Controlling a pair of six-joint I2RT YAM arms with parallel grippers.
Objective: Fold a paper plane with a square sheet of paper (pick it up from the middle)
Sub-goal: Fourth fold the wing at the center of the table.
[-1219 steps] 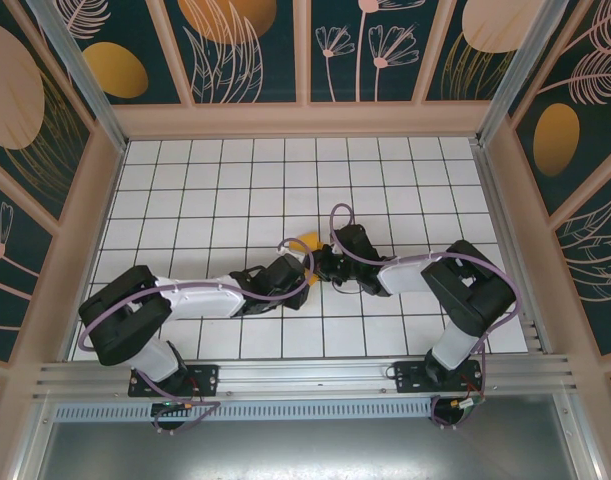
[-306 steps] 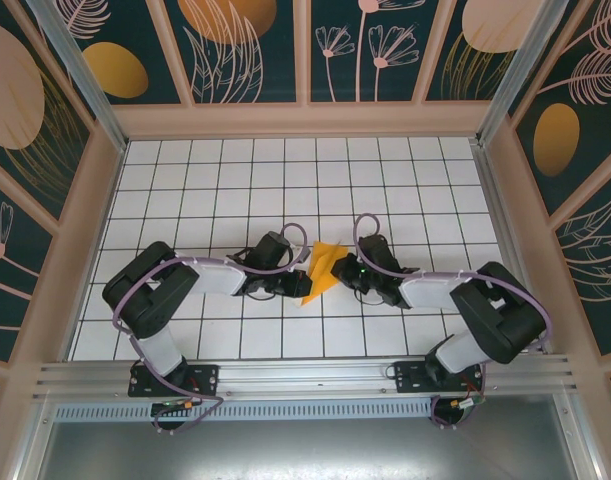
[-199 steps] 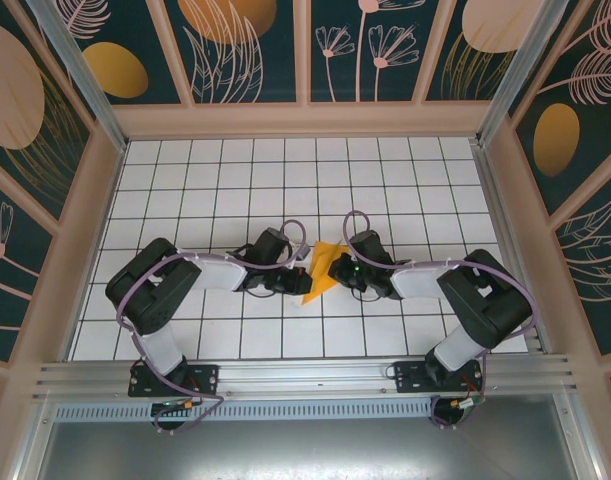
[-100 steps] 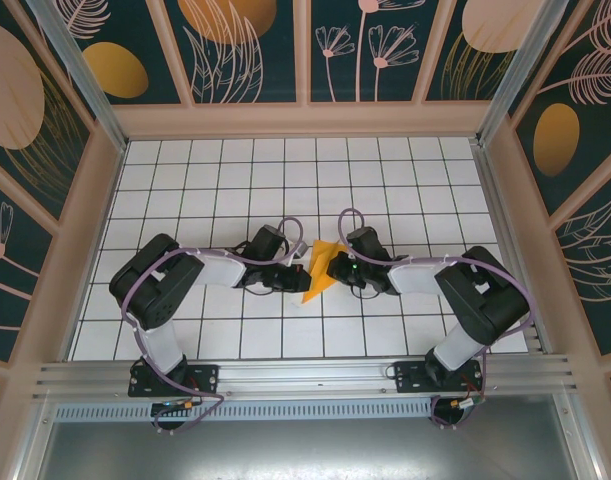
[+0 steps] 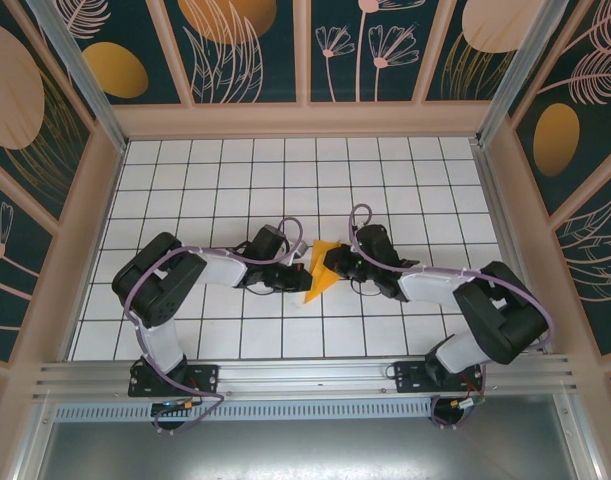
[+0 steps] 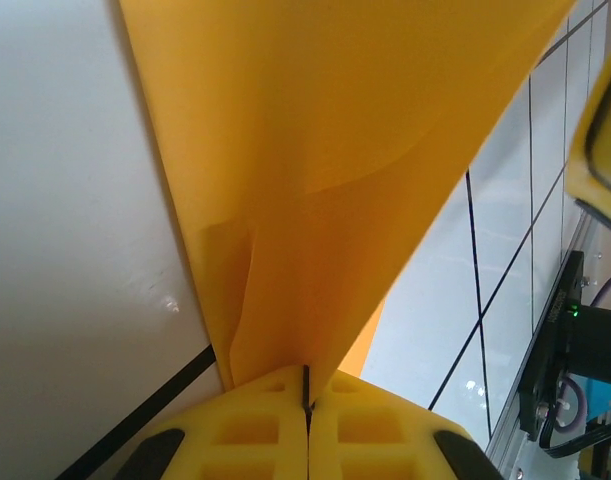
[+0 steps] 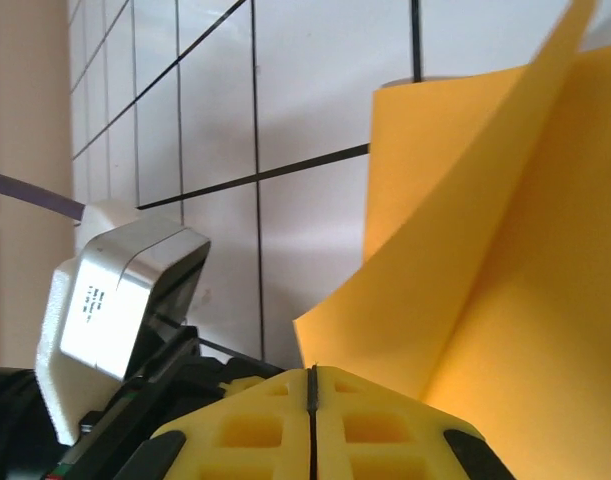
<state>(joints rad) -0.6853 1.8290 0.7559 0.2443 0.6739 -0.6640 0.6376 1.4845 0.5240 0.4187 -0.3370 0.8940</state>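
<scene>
Versus six seconds back, I log the folded orange-yellow paper point(image 5: 320, 273), then nearly hidden under both wrists, now exposed as a pointed wedge between left gripper point(image 5: 304, 274) and right gripper point(image 5: 334, 262), arms swung apart facing each other, right elbow lately drifted outward.

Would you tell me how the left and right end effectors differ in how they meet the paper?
The left end effector meets the square sheet of paper from its left side, the right end effector from its right, slightly farther back. In the wrist views, paper rises centred above the left's fingers but sits off to one side of the right's. Both are shut on it.
</scene>
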